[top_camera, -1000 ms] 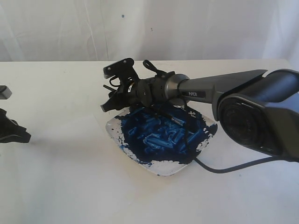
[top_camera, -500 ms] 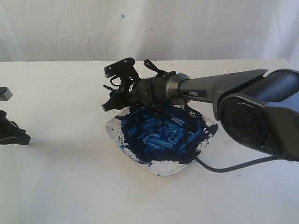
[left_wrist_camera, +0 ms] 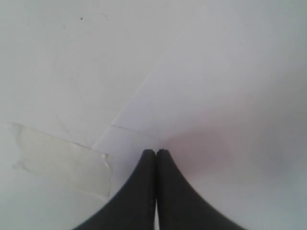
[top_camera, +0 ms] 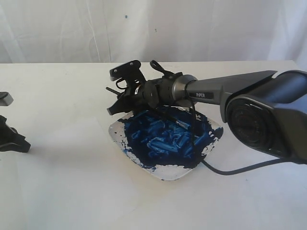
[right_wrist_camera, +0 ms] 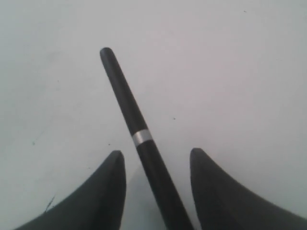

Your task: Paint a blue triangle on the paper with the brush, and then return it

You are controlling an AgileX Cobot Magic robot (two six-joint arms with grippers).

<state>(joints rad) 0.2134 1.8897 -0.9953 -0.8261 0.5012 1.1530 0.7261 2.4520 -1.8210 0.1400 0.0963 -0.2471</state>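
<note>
My right hand (right_wrist_camera: pixel 157 154) is reaching across the middle of the scene, low over the far left corner of the square, clear-rimmed dish (top_camera: pixel 169 173), which is smeared with thick dark blue paint. Its two black fingers (right_wrist_camera: pixel 111 182) are spread, and the thin black-handled paintbrush with the silver band (right_wrist_camera: pixel 125 103) runs out between them. On the wrist camera I can see a gap on each side of the handle at the fingertips, so nothing is pinched there. Nearer the palm the handle passes close to one finger, and I cannot tell whether they touch. The rounded end of the handle sticks out past the fingertips over the white tabletop (top_camera: pixel 62 86). The bristle end shows past the hand, in the blue paint of the dish.

My left hand (left_wrist_camera: pixel 156 151) sits well apart from the dish, at the left edge of the scene. Its fingers are pressed together with nothing between them. It is just above the plain white sheet of paper (left_wrist_camera: pixel 230 96), near a corner of the sheet and beside a strip of clear tape (left_wrist_camera: pixel 62 163) stuck to the tabletop.
</note>
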